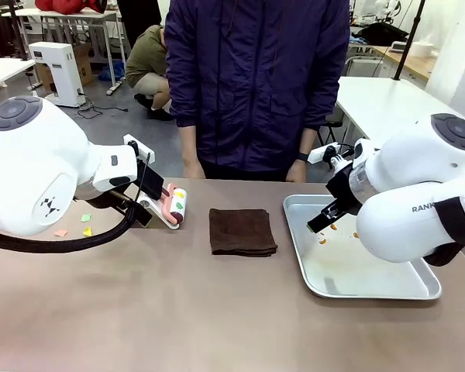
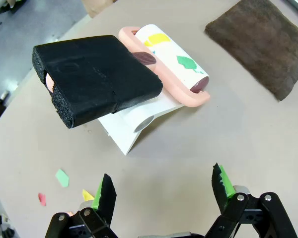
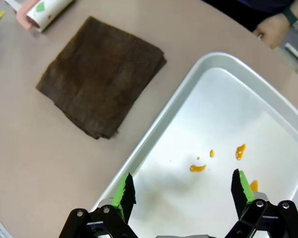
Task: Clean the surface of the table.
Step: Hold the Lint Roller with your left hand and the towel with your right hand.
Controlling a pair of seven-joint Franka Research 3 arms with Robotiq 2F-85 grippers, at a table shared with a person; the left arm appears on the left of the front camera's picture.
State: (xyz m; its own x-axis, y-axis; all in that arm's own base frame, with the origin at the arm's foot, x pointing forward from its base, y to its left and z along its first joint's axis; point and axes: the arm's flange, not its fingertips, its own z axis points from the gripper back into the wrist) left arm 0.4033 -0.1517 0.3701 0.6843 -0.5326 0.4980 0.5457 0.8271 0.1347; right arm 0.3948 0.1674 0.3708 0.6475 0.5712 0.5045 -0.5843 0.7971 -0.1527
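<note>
**Both your grippers are spread wide with nothing in them, over the brownish-tan table (image 1: 178, 310).**

The only writing you can read is "RANK" and "OT", partly cut off, on the right arm (image 1: 430, 208). Take the folded brown cloth (image 1: 242, 231) at mid-table as your landmark. Just to its right lies the silver tray (image 1: 372, 293), which holds a few orange smears (image 3: 197, 168). The right gripper (image 3: 183, 188) hovers above the tray edge nearest the cloth. To the cloth's left a pink-handled lint roller (image 2: 176, 62) rests on a white stand, with yellow and green bits stuck to its sheet and a black foam block (image 2: 97, 77) on its handle. Farther left of the cloth, green, yellow and pink paper scraps (image 2: 62, 177) lie on the table, and the left gripper (image 2: 164, 186) hangs to the right of them.
</note>
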